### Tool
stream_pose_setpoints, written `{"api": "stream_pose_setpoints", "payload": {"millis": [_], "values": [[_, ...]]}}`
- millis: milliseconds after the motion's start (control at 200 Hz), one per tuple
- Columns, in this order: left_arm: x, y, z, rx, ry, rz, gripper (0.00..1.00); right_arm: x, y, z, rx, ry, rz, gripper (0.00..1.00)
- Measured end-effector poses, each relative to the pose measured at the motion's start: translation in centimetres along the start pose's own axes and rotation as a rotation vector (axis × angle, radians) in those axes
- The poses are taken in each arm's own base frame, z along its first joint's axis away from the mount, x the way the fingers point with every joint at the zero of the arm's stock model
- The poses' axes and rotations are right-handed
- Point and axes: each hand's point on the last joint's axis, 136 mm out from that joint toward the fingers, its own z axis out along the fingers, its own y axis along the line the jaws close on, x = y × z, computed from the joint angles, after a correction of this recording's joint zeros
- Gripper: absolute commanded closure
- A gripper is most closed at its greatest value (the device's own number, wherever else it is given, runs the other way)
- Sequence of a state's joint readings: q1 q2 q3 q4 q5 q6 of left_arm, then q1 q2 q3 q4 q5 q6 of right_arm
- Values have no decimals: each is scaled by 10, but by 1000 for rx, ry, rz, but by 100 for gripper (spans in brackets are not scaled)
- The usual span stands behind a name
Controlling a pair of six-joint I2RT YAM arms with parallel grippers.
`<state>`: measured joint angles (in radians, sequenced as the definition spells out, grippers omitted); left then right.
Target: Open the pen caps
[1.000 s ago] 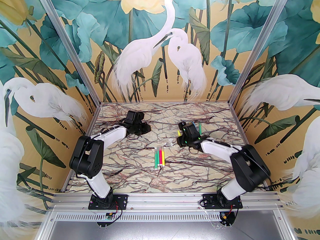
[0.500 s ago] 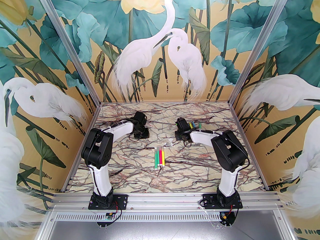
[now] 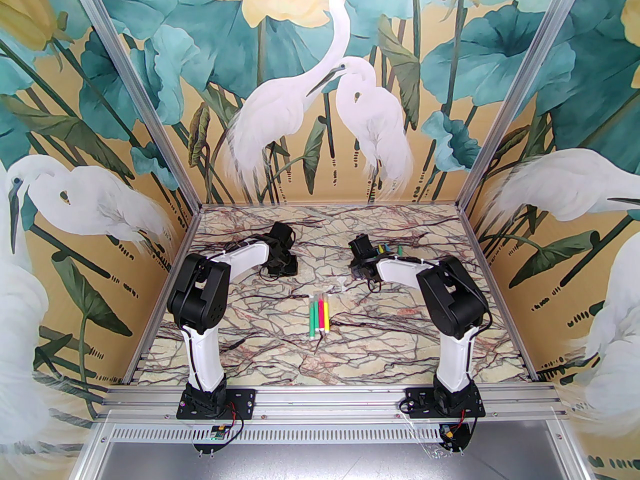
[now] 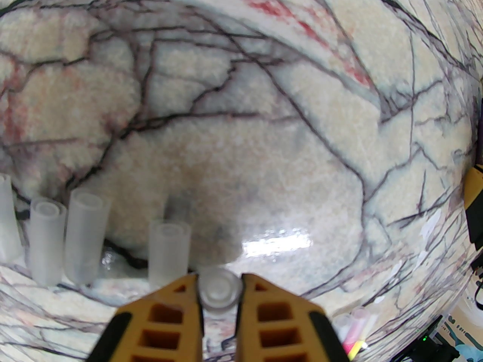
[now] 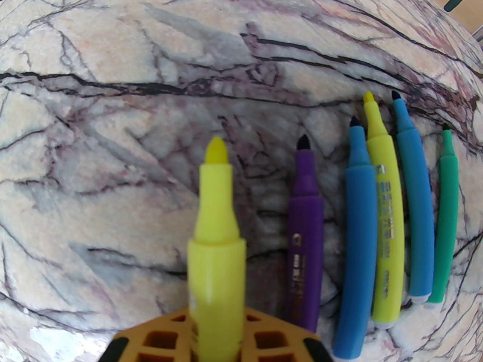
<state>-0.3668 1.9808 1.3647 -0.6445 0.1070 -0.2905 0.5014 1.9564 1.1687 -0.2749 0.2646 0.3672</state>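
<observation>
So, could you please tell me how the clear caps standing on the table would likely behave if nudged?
The standing caps are tall for their narrow bases, so they would probably tip easily. As round tubes, they would likely roll once down. They look thin, hollow and translucent, so probably very light, and one toppling might knock the neighbouring cap.

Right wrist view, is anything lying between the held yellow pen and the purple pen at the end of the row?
Nothing visible: just bare table lies between the yellow pen, clamped in the right gripper, and the purple pen.
</observation>
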Motion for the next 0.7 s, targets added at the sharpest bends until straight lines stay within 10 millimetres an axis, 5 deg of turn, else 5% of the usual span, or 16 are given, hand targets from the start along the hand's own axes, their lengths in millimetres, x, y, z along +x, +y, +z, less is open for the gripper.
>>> {"api": "stream_pose_setpoints", "payload": {"millis": [700], "values": [[3, 6, 0, -31, 9, 6, 71, 1, -3, 0, 20, 2, -3, 75]]}}
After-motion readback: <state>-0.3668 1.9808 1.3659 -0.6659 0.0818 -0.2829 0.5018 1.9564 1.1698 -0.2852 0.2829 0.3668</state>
